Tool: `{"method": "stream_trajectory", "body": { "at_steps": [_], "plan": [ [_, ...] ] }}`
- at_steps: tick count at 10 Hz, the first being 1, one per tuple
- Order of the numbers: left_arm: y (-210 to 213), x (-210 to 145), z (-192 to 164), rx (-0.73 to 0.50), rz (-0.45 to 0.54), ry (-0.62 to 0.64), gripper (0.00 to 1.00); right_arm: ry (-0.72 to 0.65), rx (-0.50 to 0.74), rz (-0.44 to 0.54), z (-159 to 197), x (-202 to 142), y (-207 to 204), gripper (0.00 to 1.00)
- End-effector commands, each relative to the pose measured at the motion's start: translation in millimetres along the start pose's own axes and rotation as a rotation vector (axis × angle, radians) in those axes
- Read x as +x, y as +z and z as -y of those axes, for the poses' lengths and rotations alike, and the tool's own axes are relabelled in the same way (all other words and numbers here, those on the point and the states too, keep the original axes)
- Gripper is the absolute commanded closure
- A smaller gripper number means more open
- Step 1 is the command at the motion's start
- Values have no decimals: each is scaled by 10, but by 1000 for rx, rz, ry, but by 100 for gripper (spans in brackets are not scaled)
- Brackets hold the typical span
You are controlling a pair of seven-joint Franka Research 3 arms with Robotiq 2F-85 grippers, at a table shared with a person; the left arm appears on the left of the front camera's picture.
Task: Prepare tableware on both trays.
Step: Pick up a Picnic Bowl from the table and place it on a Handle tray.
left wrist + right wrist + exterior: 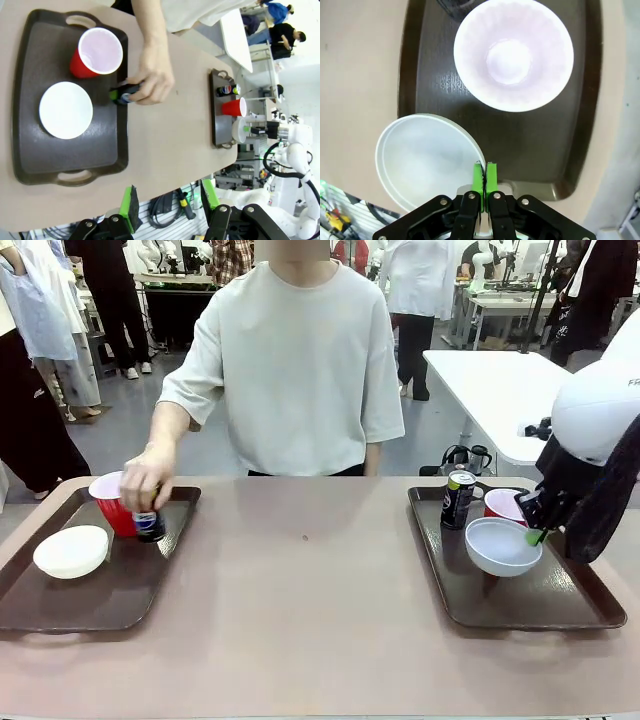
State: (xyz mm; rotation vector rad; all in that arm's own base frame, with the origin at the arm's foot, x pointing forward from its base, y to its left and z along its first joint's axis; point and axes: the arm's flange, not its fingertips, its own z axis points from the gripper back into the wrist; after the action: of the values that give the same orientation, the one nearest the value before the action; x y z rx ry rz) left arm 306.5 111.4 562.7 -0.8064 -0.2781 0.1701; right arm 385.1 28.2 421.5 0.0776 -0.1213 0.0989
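Note:
My right gripper (535,533) is shut on the rim of a white bowl (502,546), holding it just above the right tray (560,605). The right wrist view shows the pinched bowl (427,160) beside a red cup (514,54) seen from above. A dark can (458,499) and the red cup (500,505) stand at that tray's far end. On the left tray (100,605) are a white bowl (70,551) and a red cup (112,502). There the person's hand (150,480) holds a second can (148,525). My left gripper (170,200) is open, high above the table's near edge.
The person stands at the far side of the tan table (310,590), whose middle lies between the two trays. A white table (495,390) and a dark kettle (465,458) are behind the right tray.

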Motion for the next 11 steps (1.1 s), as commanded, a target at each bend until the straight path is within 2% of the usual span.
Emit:
{"method": "stream_trajectory", "body": {
  "at_steps": [1,3,6,7,8,9,10,11],
  "plan": [
    [18,-8,-7,-1,1,-8,33,14,46,-25,-12,46,-257,97],
    [18,-8,-7,-1,1,-8,33,7,42,-58,-19,63,-466,97],
    [18,-8,-7,-1,1,-8,33,12,12,-59,-37,65,-678,97],
    [18,-8,-7,-1,1,-8,33,20,17,-57,-66,48,-651,64],
    [18,-8,-7,-1,1,-8,33,18,9,-43,-84,26,-576,37],
    [18,-8,-7,-1,1,-8,33,13,2,-30,-79,15,-503,4],
    [18,-8,-7,-1,1,-8,33,2,1,-25,-99,-10,-413,18],
    [18,-8,-7,-1,1,-8,33,-4,0,-24,-91,-44,-273,0]
  ]
}}
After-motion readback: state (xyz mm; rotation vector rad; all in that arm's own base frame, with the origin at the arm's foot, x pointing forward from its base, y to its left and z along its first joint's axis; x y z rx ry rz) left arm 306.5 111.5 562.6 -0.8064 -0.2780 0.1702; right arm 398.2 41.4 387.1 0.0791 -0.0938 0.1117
